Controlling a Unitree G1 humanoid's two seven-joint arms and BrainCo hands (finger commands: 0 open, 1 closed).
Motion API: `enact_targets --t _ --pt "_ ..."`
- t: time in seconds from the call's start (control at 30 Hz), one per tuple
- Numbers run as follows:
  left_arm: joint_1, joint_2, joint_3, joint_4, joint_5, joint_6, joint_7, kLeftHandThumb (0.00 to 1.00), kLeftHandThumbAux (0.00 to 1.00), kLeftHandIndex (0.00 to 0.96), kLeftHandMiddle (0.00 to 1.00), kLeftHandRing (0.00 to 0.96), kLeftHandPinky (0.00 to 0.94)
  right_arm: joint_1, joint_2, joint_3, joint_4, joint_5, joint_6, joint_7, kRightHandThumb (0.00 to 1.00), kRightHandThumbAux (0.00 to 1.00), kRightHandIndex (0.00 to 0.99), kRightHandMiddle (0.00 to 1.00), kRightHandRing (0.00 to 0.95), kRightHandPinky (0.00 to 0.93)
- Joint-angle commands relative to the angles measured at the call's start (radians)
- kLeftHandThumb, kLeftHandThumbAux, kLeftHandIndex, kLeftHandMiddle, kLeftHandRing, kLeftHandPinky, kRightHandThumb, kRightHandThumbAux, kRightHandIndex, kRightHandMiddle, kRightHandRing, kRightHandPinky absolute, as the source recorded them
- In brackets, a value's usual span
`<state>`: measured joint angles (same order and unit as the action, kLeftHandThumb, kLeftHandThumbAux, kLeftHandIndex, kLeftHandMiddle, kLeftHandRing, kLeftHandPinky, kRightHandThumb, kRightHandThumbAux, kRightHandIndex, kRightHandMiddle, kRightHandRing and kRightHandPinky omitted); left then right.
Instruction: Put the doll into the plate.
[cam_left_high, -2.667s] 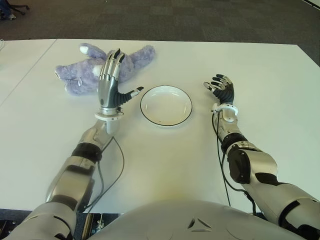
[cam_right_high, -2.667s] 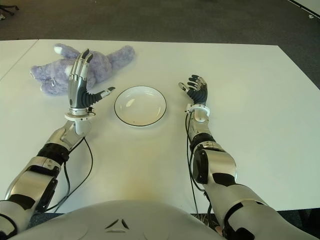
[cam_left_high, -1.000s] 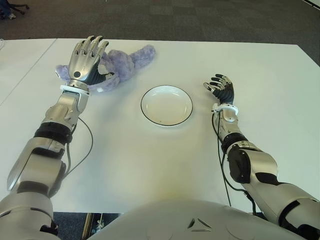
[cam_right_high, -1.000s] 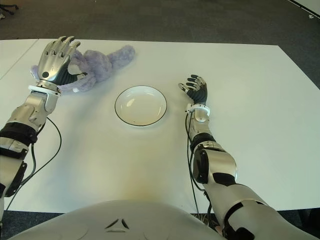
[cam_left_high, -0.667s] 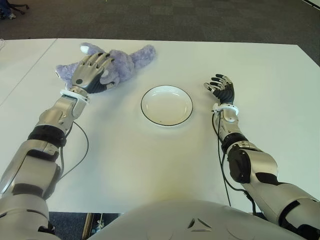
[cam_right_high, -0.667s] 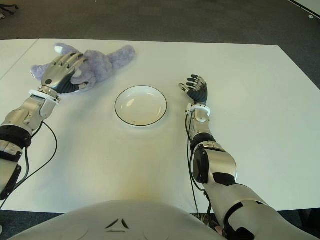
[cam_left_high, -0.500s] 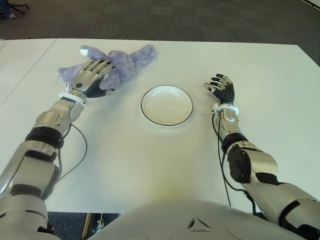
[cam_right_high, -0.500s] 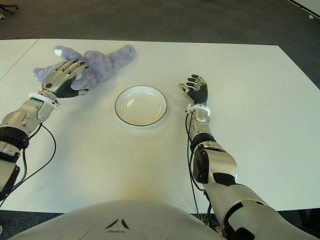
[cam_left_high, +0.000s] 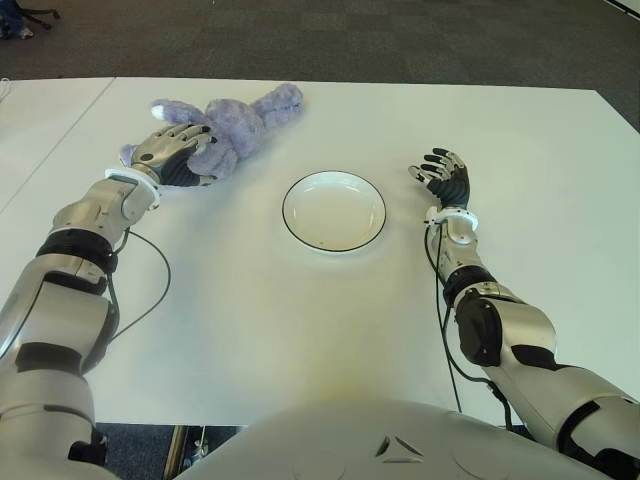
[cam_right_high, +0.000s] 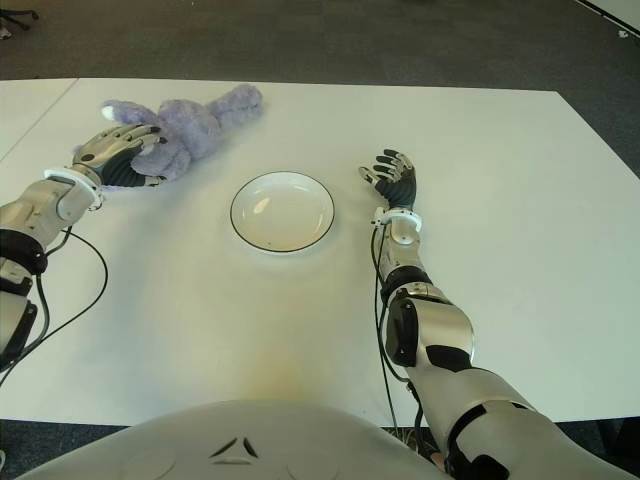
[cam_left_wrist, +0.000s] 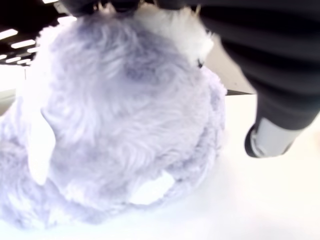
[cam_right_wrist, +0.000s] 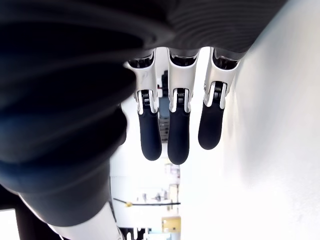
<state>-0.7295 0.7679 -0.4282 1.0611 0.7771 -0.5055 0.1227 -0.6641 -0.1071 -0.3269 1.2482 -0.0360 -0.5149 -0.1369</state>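
From the eye views, my left hand (cam_left_high: 172, 152) has dropped onto the doll (cam_left_high: 225, 125) at the table's (cam_left_high: 300, 320) far left — fingers spread over it, plate (cam_left_high: 333, 210) still empty. Left wrist view: fur fills it, but the grasp is still open. Right hand (cam_left_high: 441, 178) idles beside the plate — fingers loosely spread, holding nothing.

Left hand (cam_left_high: 172, 152) covers doll (cam_left_high: 235, 120) head, upper left; left wrist view cuts off fingers at top.
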Motion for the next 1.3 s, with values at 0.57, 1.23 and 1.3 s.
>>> enact_targets --t 0.57,1.23,1.3 --pt "-0.051 -0.125 -0.261 0.246 0.185 0.346 -0.047 0.046 0.561 0.18 0.0 0.0 0.0 0.179 0.027 -0.014 0.112 0.012 0.106 0.0 0.215 0.923 0.268 0.325 0.333 0.318" --pt "-0.01 -0.163 -0.404 0.337 0.282 0.668 0.3 1.0 0.691 0.428 0.042 0.29 0.423 0.182 0.022 -0.019 0.112 0.016 0.106 0.002 0.237 0.921 0.284 0.331 0.338 0.342" --pt "-0.007 -0.166 -0.399 0.338 0.276 0.676 0.303 1.0 0.716 0.292 0.04 0.294 0.418 0.183 0.021 -0.018 0.112 0.014 0.105 -0.002 0.238 0.92 0.284 0.334 0.343 0.347"
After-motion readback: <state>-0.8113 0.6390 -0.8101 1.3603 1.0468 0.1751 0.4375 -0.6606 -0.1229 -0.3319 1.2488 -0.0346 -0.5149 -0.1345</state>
